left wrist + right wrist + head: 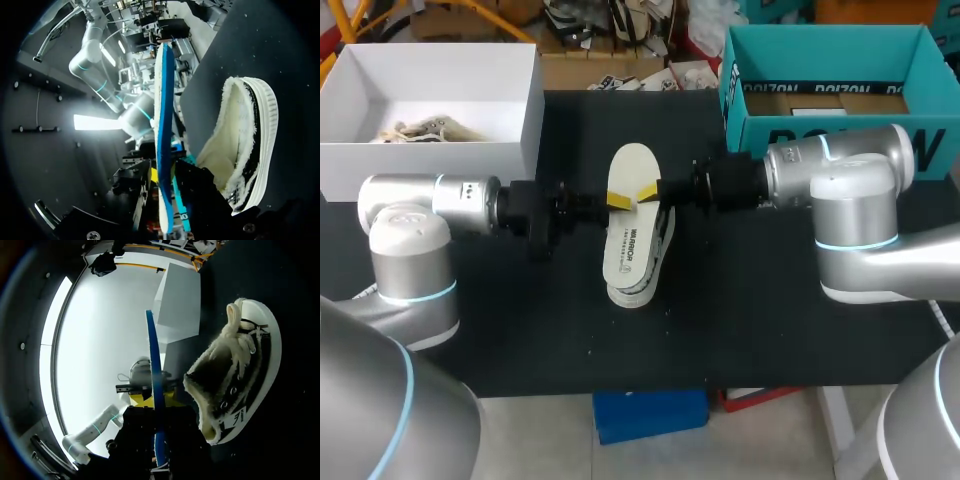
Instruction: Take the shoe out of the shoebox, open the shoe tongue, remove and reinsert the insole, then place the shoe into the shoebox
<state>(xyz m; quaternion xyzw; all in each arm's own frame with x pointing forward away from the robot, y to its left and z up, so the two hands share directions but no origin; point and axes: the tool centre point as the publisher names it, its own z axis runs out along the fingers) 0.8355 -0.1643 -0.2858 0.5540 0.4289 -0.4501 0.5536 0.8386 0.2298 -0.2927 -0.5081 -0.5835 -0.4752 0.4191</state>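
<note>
Black table [520, 330] is seen with a teal shoebox [752, 135] at the far right and a white box [430, 160] at the far left. The left arm [430, 200] and right arm [830, 165] are brought together at the table's middle.

The shoe [632, 293] is laid on the table between them, out of the shoebox, with its fleece-lined mouth opened wide [240, 145] and laces loose [235, 375].

The insole [628, 245] is held clear above the shoe, white face up, blue underside seen edge-on in both wrist views [164, 115] [154, 370]. It is pinched from one side by the left gripper [618, 201] and from the other by the right gripper [647, 193].

Progress, as judged: shoe taken out, tongue opened and insole removed are done. Reinserting the insole and returning the shoe to the shoebox are left.
</note>
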